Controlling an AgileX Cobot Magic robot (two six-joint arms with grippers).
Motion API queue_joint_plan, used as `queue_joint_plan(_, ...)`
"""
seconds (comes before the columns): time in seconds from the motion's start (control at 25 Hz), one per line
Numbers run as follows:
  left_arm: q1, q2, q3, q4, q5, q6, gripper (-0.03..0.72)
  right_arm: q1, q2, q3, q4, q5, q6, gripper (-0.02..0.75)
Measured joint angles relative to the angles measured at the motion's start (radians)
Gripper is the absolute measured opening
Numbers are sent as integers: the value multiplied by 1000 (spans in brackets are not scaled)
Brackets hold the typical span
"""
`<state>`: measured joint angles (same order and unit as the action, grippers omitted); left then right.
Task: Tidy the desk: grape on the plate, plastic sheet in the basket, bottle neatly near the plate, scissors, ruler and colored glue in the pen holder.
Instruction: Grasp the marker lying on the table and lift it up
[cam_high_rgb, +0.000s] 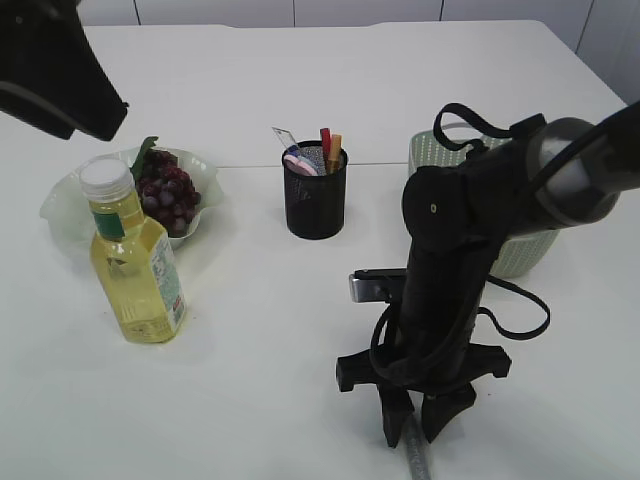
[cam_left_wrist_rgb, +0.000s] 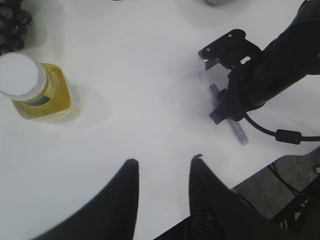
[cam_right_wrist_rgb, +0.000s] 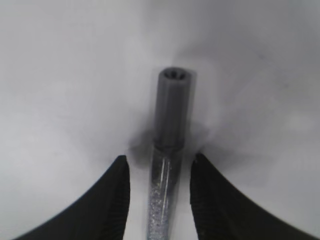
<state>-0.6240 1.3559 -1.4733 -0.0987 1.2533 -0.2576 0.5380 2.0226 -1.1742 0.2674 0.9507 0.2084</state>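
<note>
you are straddling the glitter glue tube with the right claw, half open, gripping nothing; closing comes next, then the pen holder.

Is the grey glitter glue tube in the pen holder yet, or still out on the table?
Out: the grey glitter glue tube lies flat on the white table, between the right gripper fingers.

A wide smooth white table fills the scene under soft even light, with pale panelled wall behind its far edge.
</note>
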Motion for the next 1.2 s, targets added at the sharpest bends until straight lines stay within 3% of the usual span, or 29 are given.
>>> queue_joint_plan(0.92,0,0,0,0,0,-1,253,0,1,0,-8,-4,0,298)
queue_joint_plan(1.2,0,0,0,0,0,-1,253,0,1,0,-28,0,0,244)
